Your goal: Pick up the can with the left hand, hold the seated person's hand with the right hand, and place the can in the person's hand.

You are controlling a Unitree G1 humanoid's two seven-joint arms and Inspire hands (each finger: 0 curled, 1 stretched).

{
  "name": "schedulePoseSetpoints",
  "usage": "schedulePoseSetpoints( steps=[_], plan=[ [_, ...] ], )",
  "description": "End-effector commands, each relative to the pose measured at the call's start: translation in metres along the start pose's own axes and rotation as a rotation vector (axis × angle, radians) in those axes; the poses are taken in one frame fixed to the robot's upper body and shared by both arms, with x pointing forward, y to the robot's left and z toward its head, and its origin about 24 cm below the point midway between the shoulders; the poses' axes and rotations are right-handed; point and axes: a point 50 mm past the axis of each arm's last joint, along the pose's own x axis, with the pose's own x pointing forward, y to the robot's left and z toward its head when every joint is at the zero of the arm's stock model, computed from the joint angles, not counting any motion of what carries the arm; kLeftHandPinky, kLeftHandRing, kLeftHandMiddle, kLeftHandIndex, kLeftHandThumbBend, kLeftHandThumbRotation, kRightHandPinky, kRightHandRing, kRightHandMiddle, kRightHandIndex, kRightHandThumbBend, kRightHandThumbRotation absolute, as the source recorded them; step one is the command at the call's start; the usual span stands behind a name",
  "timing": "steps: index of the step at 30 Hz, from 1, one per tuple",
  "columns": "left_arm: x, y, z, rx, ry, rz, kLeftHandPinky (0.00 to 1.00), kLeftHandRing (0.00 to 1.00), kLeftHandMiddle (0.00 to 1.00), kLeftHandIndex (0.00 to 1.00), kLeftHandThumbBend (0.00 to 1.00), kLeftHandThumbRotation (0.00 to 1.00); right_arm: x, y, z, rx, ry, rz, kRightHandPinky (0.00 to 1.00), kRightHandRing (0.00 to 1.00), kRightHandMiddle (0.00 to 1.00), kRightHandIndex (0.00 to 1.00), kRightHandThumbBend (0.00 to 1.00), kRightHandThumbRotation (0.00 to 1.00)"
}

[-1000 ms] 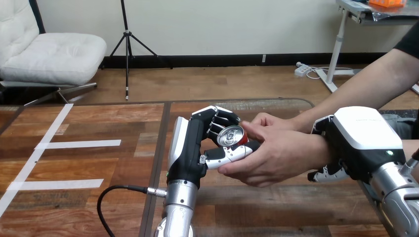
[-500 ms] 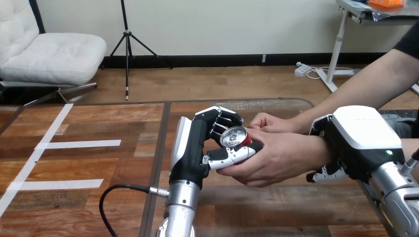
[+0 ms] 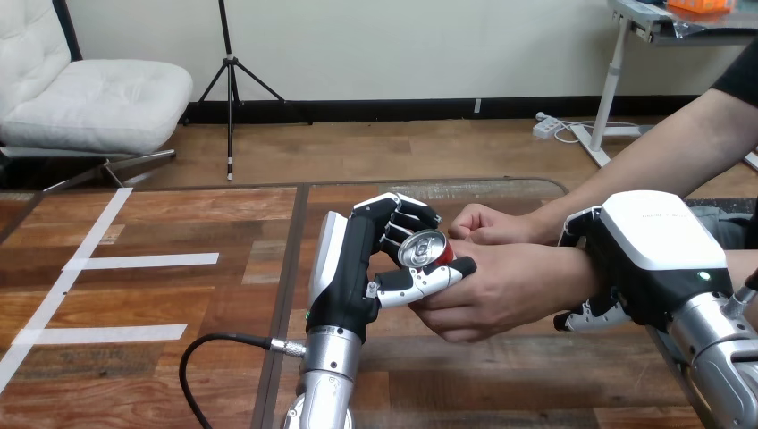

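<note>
Wooden table (image 3: 179, 295), marked with white tape strips (image 3: 143, 261) at its left side, lay under two robot arms and a seated person's arms reaching in from the right.

At centre, the robot's left hand (image 3: 357, 268) stood raised above the table with its fingers curled round a red can (image 3: 422, 248) and its thumb crossing beneath it, a closed grip on the can. The can was tilted, not upright: its silver top faced up and toward the robot, and its long axis slanted down and away to the right.

That slant ran straight into the person's nearer hand (image 3: 509, 290), which was cupped against the can's right side, its fingers touching the robot's thumb. Both the robot's hand and the person's hand were on the can. The person's farther hand (image 3: 487, 223) sat loosely closed just behind the can, and I could not tell whether it touched it.

Further right, the robot's right hand (image 3: 648, 259) was wrapped over the person's wrist (image 3: 572, 273) — its white back on top, fingers showing above and below the forearm — so it looked clasped round the wrist.

As I judged it, the handover turned on one relation: the receiving palm lay directly right of the left hand, along the can's axis, so releasing the fingers should leave the can there.
</note>
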Motion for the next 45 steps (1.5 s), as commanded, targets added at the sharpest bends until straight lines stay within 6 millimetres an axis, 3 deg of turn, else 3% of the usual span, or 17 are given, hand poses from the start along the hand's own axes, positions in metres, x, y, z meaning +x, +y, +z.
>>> schedulePoseSetpoints(
  steps=[1,23,45],
  plan=[
    [0.0242,-0.0035,0.0290,-0.011,-0.146,-0.015,0.35,0.40,0.47,0.48,0.65,0.00,0.0056,0.0013,0.0087,0.050,-0.035,-0.021,0.17,0.24,0.34,0.48,0.84,0.00],
    [0.0240,-0.0012,0.0298,-0.029,-0.149,-0.022,0.35,0.40,0.46,0.48,0.65,0.00,0.0075,0.0041,0.0069,0.056,-0.039,-0.023,0.15,0.21,0.30,0.47,0.84,0.00],
    [0.0207,-0.0006,0.0340,-0.054,-0.178,-0.034,0.35,0.40,0.46,0.48,0.66,0.00,0.0084,0.0051,0.0046,0.065,-0.035,-0.017,0.19,0.25,0.35,0.48,0.84,0.00]
  ],
)
